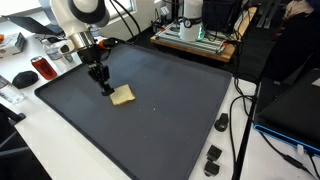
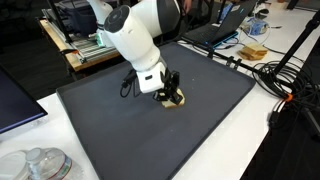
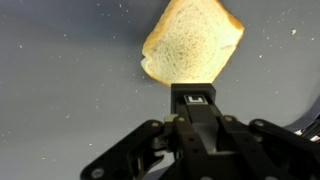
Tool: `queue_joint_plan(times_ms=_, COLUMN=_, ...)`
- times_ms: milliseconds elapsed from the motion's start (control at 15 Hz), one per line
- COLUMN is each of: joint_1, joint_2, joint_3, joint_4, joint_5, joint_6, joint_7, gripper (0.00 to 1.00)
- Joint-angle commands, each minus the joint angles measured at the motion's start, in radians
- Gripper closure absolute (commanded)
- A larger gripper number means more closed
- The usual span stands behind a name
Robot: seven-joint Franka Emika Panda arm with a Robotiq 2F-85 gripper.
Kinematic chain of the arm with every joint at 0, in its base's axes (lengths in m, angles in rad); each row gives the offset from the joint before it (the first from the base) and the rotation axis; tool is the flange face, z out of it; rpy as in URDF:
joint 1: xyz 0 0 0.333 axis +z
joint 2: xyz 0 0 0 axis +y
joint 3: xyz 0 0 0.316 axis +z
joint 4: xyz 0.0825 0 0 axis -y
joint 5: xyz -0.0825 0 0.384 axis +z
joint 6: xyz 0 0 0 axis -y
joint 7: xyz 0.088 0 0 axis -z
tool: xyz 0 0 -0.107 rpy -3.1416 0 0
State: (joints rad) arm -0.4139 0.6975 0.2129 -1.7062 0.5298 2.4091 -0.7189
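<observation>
Pincer at the near edge of the bread slice; whether crust or anything else is nipped between its jaws, cannot tell. Slice lies flat on the dark mat, toward its middle, in both exterior views. Handling, judged: very light, soft, crumbly, tears easily; take it by the firmer crust edge with a gentle pinch. No brand, label or writing legible.

text: none legible | labels: none | numbers: none
</observation>
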Motion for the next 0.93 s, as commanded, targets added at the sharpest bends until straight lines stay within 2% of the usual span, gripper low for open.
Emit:
queue_joint_plan(times_ms=0, joint_1=-0.012, joint_2=-0.144, joint_3=0.017, joint_4=-0.197, joint_5=0.090, joint_6=0.096, joint_7=-0.044, gripper=0.95)
queue_joint_plan(times_ms=467, joint_1=0.062, joint_2=-0.321, joint_3=-0.012, joint_4=-0.429, joint_5=0.189, joint_6=0.263, joint_7=0.041, gripper=0.95)
queue_joint_plan(times_ms=867, joint_1=0.180, joint_2=-0.417, joint_3=-0.050, joint_4=-0.553, joint_5=0.146, joint_6=0.383, joint_7=0.230, gripper=0.95)
